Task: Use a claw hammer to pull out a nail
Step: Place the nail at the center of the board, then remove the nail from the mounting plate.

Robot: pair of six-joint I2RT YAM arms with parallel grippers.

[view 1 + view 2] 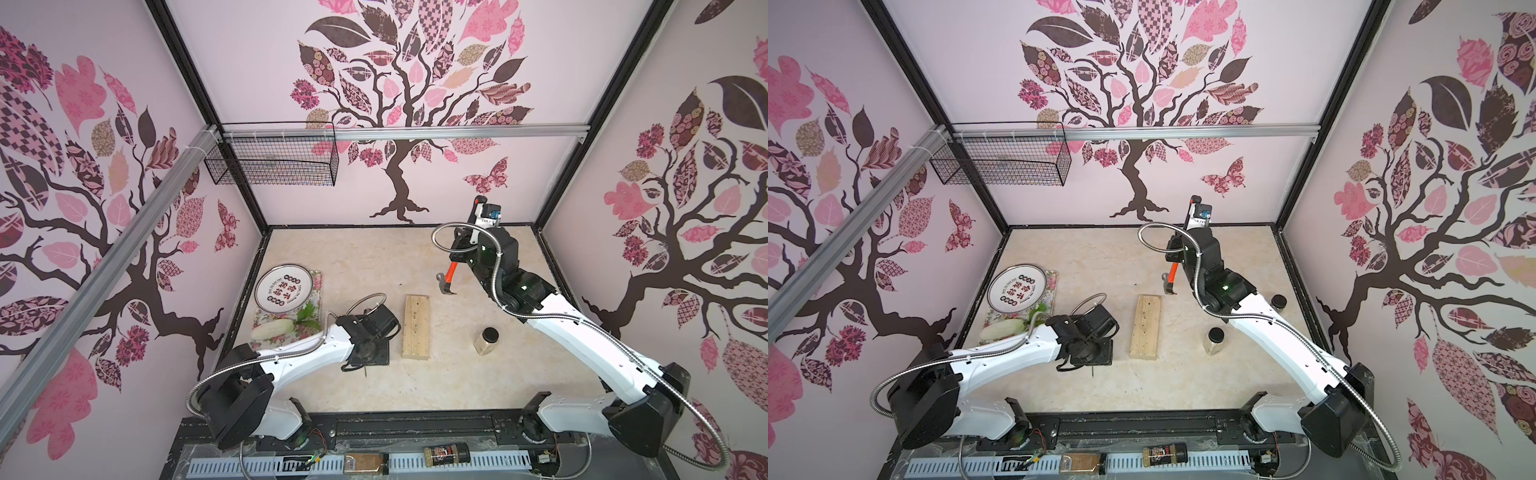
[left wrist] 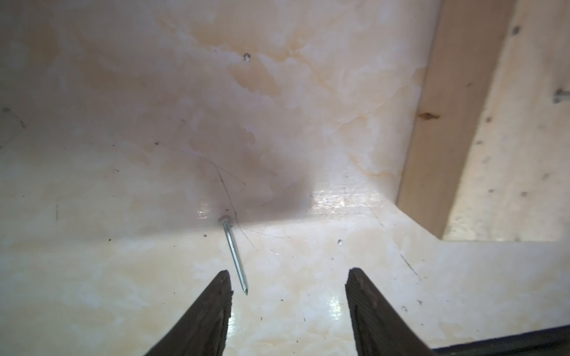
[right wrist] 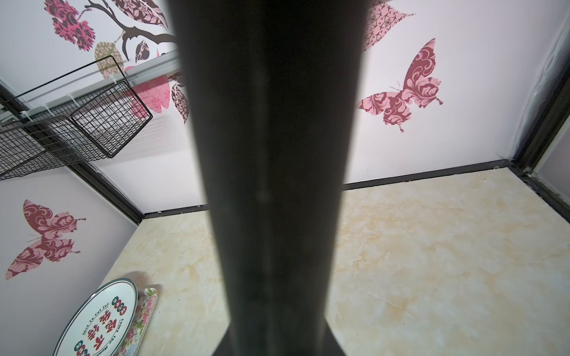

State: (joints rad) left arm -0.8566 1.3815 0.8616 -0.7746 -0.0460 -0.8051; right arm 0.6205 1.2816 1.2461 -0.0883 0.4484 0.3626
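Steel-headed claw hammer [image 1: 449,272], orange neck, black rubber handle: held by the right gripper [image 1: 459,250], jaws clamped on the handle. The hammer hangs head-down, slightly tilted, with the handle running up into the gripper and the shiny head lowest. Both top views put the head just past the far end of the pale rectangular wooden block [image 1: 415,326], off its right corner and apart from the wood. Whether the head touches the marbled beige tabletop [image 1: 457,382]: cannot tell. In the right wrist view the blurred black handle fills the middle of the frame.

Left gripper [image 2: 288,277] points down at the tabletop, left of the block's near end. Jaws spread wide, nothing gripped between the dark fingers [image 2: 212,314]. Thin silvery steel nail [image 2: 233,255] lies flat on the tabletop, free of the wood. Its point end sits just beside one fingertip and its head end lies away from the gripper. Nail and hammer head are well apart, on opposite sides of the block.

Also present:
- round white plate with printed characters [image 1: 284,289], on a floral tray [image 1: 317,286]
- white vegetable with green leaves [image 1: 269,330], near the left arm
- small clear jar with black lid [image 1: 487,340], right of the block
- black wire basket [image 1: 270,162], on the back rail
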